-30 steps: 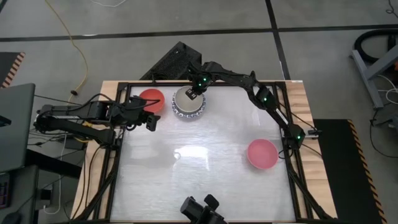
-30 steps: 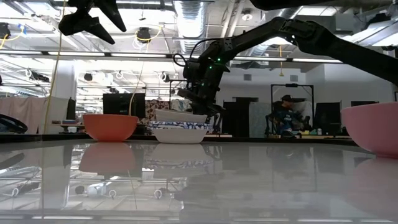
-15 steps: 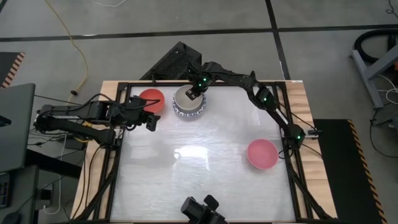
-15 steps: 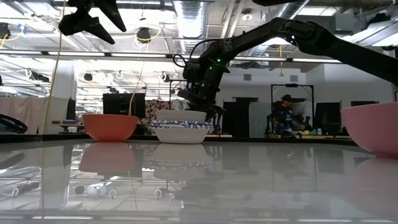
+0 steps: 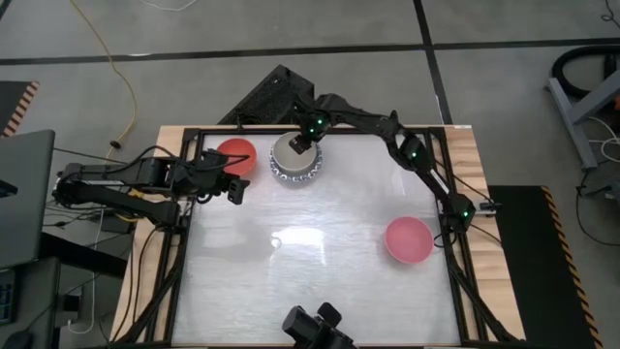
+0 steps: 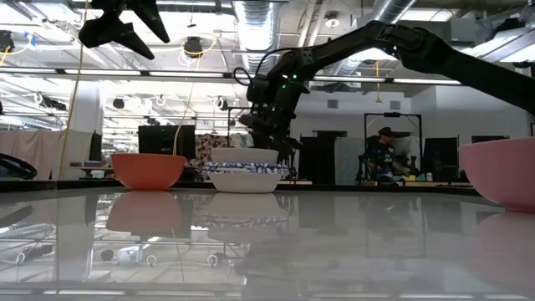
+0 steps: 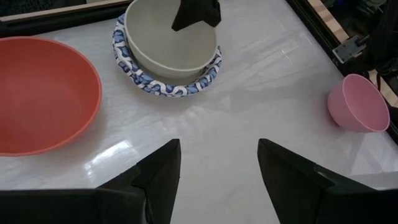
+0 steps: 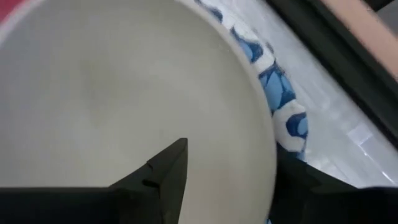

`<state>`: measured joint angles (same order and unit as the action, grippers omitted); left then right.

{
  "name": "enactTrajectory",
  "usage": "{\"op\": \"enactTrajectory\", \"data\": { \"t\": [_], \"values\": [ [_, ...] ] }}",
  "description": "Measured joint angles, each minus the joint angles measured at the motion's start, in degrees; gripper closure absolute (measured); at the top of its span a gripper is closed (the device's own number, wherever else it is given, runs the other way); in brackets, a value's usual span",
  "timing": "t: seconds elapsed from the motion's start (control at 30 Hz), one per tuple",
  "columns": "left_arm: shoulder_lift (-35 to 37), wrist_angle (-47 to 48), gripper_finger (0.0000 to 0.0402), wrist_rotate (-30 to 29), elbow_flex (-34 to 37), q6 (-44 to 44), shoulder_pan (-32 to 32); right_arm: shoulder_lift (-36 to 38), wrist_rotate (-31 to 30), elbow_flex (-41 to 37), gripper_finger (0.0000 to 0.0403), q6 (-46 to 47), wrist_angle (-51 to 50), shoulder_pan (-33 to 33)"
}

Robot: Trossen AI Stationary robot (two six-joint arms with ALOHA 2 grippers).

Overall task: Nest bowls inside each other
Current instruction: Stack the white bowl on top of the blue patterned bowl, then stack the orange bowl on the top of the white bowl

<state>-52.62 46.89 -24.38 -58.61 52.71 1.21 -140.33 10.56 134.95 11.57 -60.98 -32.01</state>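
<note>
From the high view I see the right end effector (image 5: 304, 144) over the 1 o'clock rim of the cream bowl (image 5: 290, 153), which sits nested in the blue-rimmed stack (image 5: 294, 172) at the counter's (image 5: 310, 281) 12 o'clock edge. The red bowl (image 5: 233, 153) lies beside the stack at its 9 o'clock; the pink bowl (image 5: 408, 239) is well apart, toward 4 o'clock. The left end effector (image 5: 234, 187) hangs near the red bowl, arm stretched in from the left.

In the low view, the right arm arches down from the upper right; how many bowls are stacked I cannot tell.

In the left wrist view, my left fingers (image 7: 158, 174) stand spread, released.

In the right wrist view, the fingers (image 8: 166, 168) straddle the cream rim, released; the bowl is cut off.
</note>
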Motion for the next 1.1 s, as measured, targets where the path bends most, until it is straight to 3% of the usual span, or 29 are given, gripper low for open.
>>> {"op": "enactTrajectory", "data": {
  "t": [0.63, 0.93, 1.1],
  "values": [
    [-1.9, 0.1, 0.0199, -0.5, 0.0, -1.3, -0.4, 9.9, -2.3, 0.0, 0.0200, -3.5, -1.2, -0.8],
    [-13.7, 2.6, 0.0199, 4.9, 0.0, -7.6, -9.6, 20.7, -6.8, 0.0, 0.0200, -9.3, -12.2, -1.0],
    [-17.9, 5.9, 0.0199, 7.7, 0.0, -17.5, -15.2, 27.3, -10.5, 0.0, 0.0200, -11.4, -16.5, -0.5]
  ]
}}
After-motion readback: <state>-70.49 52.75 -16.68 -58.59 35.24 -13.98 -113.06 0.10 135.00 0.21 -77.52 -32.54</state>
